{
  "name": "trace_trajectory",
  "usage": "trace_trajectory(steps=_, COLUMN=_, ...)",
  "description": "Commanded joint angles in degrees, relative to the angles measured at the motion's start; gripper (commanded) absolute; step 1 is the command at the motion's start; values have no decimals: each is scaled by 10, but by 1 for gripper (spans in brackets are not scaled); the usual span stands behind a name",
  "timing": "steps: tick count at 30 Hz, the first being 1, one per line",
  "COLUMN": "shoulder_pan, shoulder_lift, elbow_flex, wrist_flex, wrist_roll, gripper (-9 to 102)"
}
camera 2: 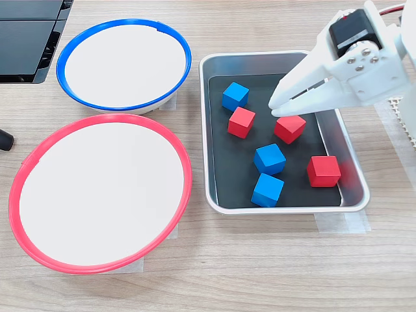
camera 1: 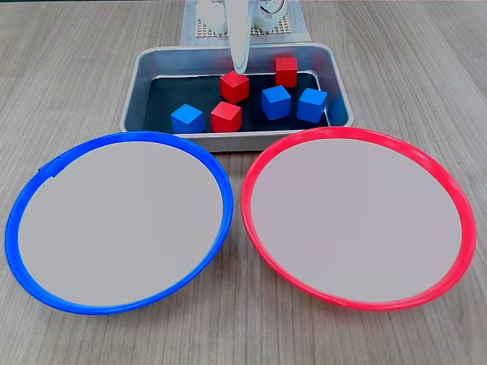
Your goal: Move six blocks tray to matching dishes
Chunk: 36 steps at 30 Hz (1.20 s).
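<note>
In a fixed view from the front, all six blocks sit in the tray (camera 1: 144,84) at the back of the bench (camera 1: 68,61): three red ones (camera 1: 234,86), (camera 1: 226,116), (camera 1: 286,71) and three blue ones (camera 1: 187,118), (camera 1: 276,102), (camera 1: 312,105). The blue-rimmed dish (camera 1: 39,175) and the red-rimmed dish (camera 1: 456,205) lie side by side in front of the tray, both with nothing inside. The white hand (camera 1: 240,67) reaches down over the middle red block; from here I cannot tell how far its fingers are parted.

In a fixed view from the side, the same count holds: six blocks in the tray (camera 2: 214,195), none in the blue-rimmed dish (camera 2: 65,55) or the red-rimmed dish (camera 2: 19,175). The hand (camera 2: 275,108) hangs just above a red block (camera 2: 290,128), fingers only narrowly parted and gripping nothing.

By my reckoning nothing is sorted yet: all six moves remain, and the first pick looks about to start on that red block.
</note>
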<state>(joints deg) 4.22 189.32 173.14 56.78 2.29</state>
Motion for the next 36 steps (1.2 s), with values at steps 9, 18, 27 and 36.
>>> trace_trajectory(steps=9, shoulder_pan=-4, shoulder_lift=13, elbow_flex=1, wrist_flex=4, wrist_roll=-4, gripper=0)
trace_trajectory(steps=18, shoulder_pan=-4, shoulder_lift=13, elbow_flex=1, wrist_flex=4, wrist_roll=-4, gripper=0)
trace_trajectory(steps=27, shoulder_pan=-40, shoulder_lift=15, elbow_flex=-4, wrist_flex=4, wrist_roll=-341, gripper=0)
trace_trajectory(steps=36, shoulder_pan=62, shoulder_lift=-130, elbow_flex=-142, wrist_flex=117, wrist_roll=-997, gripper=0)
